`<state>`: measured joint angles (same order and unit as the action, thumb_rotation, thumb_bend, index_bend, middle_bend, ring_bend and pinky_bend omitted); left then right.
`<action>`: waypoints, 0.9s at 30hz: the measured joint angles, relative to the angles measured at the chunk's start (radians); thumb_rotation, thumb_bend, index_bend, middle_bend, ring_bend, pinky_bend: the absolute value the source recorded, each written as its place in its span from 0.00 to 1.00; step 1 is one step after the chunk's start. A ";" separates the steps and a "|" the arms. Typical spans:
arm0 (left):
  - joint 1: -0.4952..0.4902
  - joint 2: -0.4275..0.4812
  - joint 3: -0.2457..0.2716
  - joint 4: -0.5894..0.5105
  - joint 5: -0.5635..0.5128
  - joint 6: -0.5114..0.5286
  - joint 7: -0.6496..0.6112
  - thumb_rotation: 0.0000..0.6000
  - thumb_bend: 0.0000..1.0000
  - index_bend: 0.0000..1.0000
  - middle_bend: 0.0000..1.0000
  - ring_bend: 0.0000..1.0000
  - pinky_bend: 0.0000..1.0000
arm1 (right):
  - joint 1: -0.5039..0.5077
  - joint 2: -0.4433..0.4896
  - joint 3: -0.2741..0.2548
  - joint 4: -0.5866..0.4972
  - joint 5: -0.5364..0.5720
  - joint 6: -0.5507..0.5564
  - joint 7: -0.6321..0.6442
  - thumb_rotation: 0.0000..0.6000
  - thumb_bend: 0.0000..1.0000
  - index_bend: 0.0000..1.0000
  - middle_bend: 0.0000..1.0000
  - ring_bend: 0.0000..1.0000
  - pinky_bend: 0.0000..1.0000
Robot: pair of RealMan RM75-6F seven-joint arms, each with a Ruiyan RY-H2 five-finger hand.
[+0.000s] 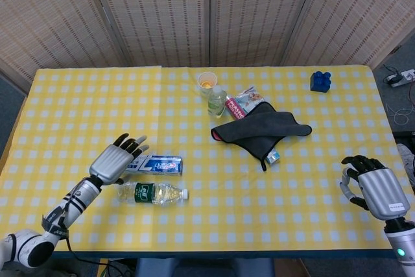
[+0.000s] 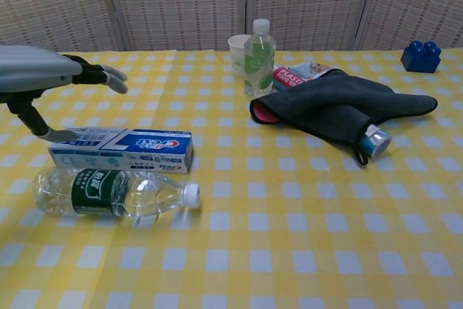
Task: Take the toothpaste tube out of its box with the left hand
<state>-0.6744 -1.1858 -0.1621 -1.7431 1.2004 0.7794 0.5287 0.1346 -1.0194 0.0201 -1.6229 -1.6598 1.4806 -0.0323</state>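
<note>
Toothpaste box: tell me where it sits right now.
In the head view the toothpaste box lies flat left of centre on the table, just behind the water bottle; the open left hand is over its left end.

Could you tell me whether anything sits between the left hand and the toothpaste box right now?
Nothing visible does. The left hand hovers open over the box's left end; the water bottle lies alongside on the near side, not between them.
</note>
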 measured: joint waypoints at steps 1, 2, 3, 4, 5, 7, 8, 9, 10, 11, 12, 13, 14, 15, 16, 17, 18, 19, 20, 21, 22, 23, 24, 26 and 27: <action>-0.020 -0.017 -0.001 0.008 -0.033 -0.009 0.024 1.00 0.30 0.14 0.07 0.13 0.02 | 0.000 0.000 0.000 0.000 0.001 -0.001 0.000 1.00 0.62 0.36 0.35 0.27 0.37; -0.035 -0.030 -0.001 0.014 -0.057 -0.015 0.041 1.00 0.30 0.15 0.08 0.13 0.02 | 0.001 0.001 0.000 0.001 0.002 -0.003 0.000 1.00 0.62 0.36 0.35 0.27 0.37; -0.050 -0.042 -0.001 0.020 -0.080 -0.019 0.058 1.00 0.29 0.16 0.09 0.14 0.02 | 0.002 0.001 0.000 0.001 0.003 -0.004 0.000 1.00 0.62 0.36 0.35 0.27 0.37; -0.070 -0.059 -0.001 0.029 -0.109 -0.023 0.083 1.00 0.28 0.17 0.11 0.15 0.02 | 0.002 0.001 0.000 0.001 0.003 -0.005 0.001 1.00 0.62 0.36 0.35 0.27 0.37; -0.085 -0.071 0.001 0.035 -0.129 -0.025 0.101 1.00 0.28 0.19 0.12 0.16 0.02 | 0.002 0.001 0.000 0.002 0.004 -0.005 0.001 1.00 0.62 0.36 0.35 0.27 0.37; -0.115 -0.095 0.006 0.048 -0.171 -0.027 0.139 1.00 0.27 0.21 0.15 0.18 0.02 | 0.003 0.001 0.000 0.002 0.005 -0.006 0.001 1.00 0.62 0.36 0.35 0.27 0.37; -0.127 -0.104 0.009 0.052 -0.188 -0.026 0.154 1.00 0.27 0.22 0.16 0.18 0.02 | 0.003 0.001 0.001 0.002 0.006 -0.007 0.001 1.00 0.62 0.36 0.35 0.27 0.37; -0.137 -0.111 0.012 0.055 -0.204 -0.025 0.168 1.00 0.27 0.22 0.16 0.19 0.02 | 0.004 0.001 0.000 0.002 0.007 -0.008 0.001 1.00 0.62 0.36 0.35 0.27 0.37; -0.150 -0.120 0.018 0.059 -0.225 -0.023 0.187 1.00 0.27 0.22 0.16 0.19 0.02 | 0.004 0.001 0.000 0.002 0.007 -0.008 0.001 1.00 0.62 0.36 0.35 0.27 0.37; -0.160 -0.127 0.023 0.061 -0.241 -0.021 0.202 1.00 0.27 0.22 0.16 0.19 0.02 | 0.004 0.001 0.000 0.003 0.007 -0.009 0.001 1.00 0.62 0.36 0.35 0.27 0.37; -0.169 -0.134 0.027 0.062 -0.258 -0.018 0.218 1.00 0.27 0.22 0.16 0.19 0.02 | 0.005 0.001 0.000 0.003 0.007 -0.010 0.001 1.00 0.62 0.36 0.35 0.27 0.37; -0.181 -0.143 0.034 0.063 -0.283 -0.014 0.237 1.00 0.27 0.22 0.16 0.19 0.02 | 0.006 0.001 0.000 0.002 0.008 -0.011 0.001 1.00 0.62 0.36 0.35 0.27 0.37; -0.190 -0.150 0.038 0.063 -0.301 -0.010 0.248 1.00 0.27 0.22 0.16 0.19 0.02 | 0.007 0.001 0.001 0.002 0.008 -0.013 0.001 1.00 0.62 0.36 0.35 0.27 0.37; -0.199 -0.158 0.042 0.063 -0.320 -0.007 0.257 1.00 0.27 0.22 0.17 0.19 0.02 | 0.008 0.001 0.001 0.002 0.008 -0.014 0.000 1.00 0.62 0.36 0.35 0.27 0.37; -0.212 -0.169 0.048 0.064 -0.344 -0.001 0.268 1.00 0.27 0.23 0.17 0.19 0.02 | 0.009 0.001 0.001 0.001 0.008 -0.014 0.000 1.00 0.62 0.36 0.35 0.27 0.37; -0.223 -0.178 0.052 0.065 -0.361 0.005 0.279 1.00 0.27 0.23 0.17 0.19 0.02 | 0.010 0.001 0.001 0.000 0.007 -0.015 0.000 1.00 0.62 0.36 0.35 0.27 0.37; -0.233 -0.187 0.057 0.066 -0.379 0.011 0.290 1.00 0.27 0.23 0.17 0.20 0.02 | 0.010 0.001 0.001 0.000 0.006 -0.015 0.000 1.00 0.62 0.36 0.35 0.27 0.37; -0.246 -0.200 0.063 0.068 -0.400 0.019 0.303 1.00 0.27 0.23 0.17 0.20 0.02 | 0.010 0.002 0.001 -0.001 0.005 -0.014 0.000 1.00 0.62 0.36 0.35 0.27 0.37; -0.256 -0.210 0.067 0.071 -0.415 0.025 0.311 1.00 0.27 0.23 0.18 0.20 0.02 | 0.010 0.002 0.001 -0.001 0.005 -0.014 0.001 1.00 0.62 0.36 0.35 0.27 0.37; -0.265 -0.220 0.071 0.075 -0.430 0.032 0.318 1.00 0.27 0.23 0.18 0.20 0.02 | 0.010 0.002 0.000 0.000 0.005 -0.014 0.002 1.00 0.62 0.36 0.35 0.27 0.37; -0.275 -0.233 0.077 0.081 -0.446 0.041 0.327 1.00 0.27 0.24 0.18 0.21 0.02 | 0.009 0.002 0.000 0.000 0.006 -0.013 0.003 1.00 0.62 0.36 0.35 0.27 0.37; -0.283 -0.242 0.080 0.087 -0.457 0.048 0.332 1.00 0.27 0.24 0.19 0.21 0.02 | 0.009 0.002 0.000 0.002 0.007 -0.013 0.004 1.00 0.62 0.36 0.35 0.27 0.37; -0.289 -0.251 0.084 0.094 -0.467 0.055 0.336 1.00 0.27 0.25 0.19 0.21 0.02 | 0.008 0.002 0.000 0.003 0.008 -0.013 0.005 1.00 0.62 0.36 0.35 0.27 0.37; -0.301 -0.268 0.090 0.112 -0.488 0.070 0.344 1.00 0.27 0.26 0.20 0.22 0.02 | 0.008 0.002 -0.001 0.005 0.009 -0.013 0.007 1.00 0.62 0.36 0.35 0.27 0.37; -0.306 -0.275 0.092 0.119 -0.496 0.076 0.347 1.00 0.27 0.27 0.21 0.23 0.02 | 0.008 0.002 -0.001 0.006 0.010 -0.013 0.008 1.00 0.62 0.36 0.35 0.27 0.37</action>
<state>-0.9806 -1.4610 -0.0699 -1.6241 0.7048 0.8554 0.8755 0.1423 -1.0179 0.0189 -1.6173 -1.6502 1.4675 -0.0246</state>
